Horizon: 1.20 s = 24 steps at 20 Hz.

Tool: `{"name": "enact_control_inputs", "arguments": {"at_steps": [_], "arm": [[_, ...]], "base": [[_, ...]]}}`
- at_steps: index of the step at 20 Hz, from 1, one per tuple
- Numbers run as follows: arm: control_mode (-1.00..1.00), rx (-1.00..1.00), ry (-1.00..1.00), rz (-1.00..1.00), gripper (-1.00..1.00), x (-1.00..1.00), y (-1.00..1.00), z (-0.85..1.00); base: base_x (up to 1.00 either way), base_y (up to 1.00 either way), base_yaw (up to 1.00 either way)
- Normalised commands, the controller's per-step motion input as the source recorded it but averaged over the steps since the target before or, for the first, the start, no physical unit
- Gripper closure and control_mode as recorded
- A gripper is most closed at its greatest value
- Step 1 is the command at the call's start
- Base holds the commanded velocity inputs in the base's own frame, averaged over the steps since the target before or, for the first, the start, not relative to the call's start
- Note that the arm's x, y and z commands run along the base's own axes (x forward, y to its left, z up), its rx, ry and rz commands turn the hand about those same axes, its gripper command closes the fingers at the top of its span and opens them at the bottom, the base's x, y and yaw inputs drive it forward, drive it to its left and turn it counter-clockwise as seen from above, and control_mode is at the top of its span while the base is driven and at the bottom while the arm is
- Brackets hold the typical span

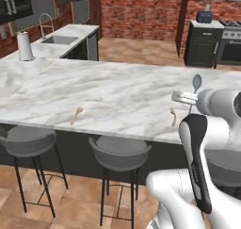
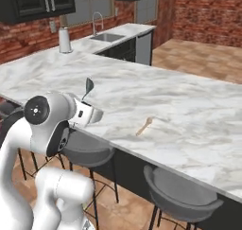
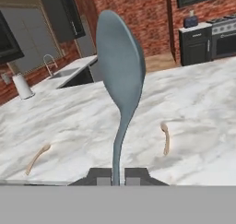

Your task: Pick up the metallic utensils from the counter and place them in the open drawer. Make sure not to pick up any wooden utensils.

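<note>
We see the tool [image 3: 118,176] clenched on the thin handle of a grey-blue metal spoon [image 3: 120,71], which stands up from between the two dark fingertips [image 3: 98,176]. In the hand view the spoon's bowl is large and clear, but the lower end of its handle is hidden between the fingertips. In the left base view the same spoon is only a small grey shape above the end of the white arm, and the fingers there are too small to make out. In the right base view it also rises just above the arm's end.

The spoon is held up in the air, above the near part of the white marble table [image 1: 117,89]; it does not touch the table.

Two pale wooden utensils lie on the table near its front edge. One wooden utensil [image 1: 76,115] is on the left side, and the second wooden utensil [image 1: 173,117] is on the right, partly near the arm, so its lower end is hard to see. In the right base view we can make out one of them only, small and blurred.

Two grey stools [image 1: 120,152] stand under the table edge; the right part of the row is covered by the arm.
</note>
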Motion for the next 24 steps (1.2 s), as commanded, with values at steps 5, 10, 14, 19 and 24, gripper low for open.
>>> {"name": "enact_control_inputs", "arguments": {"at_steps": [5,10,14,19,24], "arm": [[1.0,0.0,0.0,0.0,1.0,0.0,0.0,0.0],[1.0,0.0,0.0,0.0,1.0,0.0,0.0,0.0],[1.0,0.0,0.0,0.0,1.0,0.0,0.0,0.0],[1.0,0.0,0.0,0.0,1.0,0.0,0.0,0.0],[1.0,0.0,0.0,0.0,1.0,0.0,0.0,0.0]], "base": [[-1.0,0.0,-0.03],[-1.0,-0.44,-0.11],[-0.96,-0.94,-0.19],[-0.24,-1.0,-0.11],[0.0,-1.0,-0.06]]}}
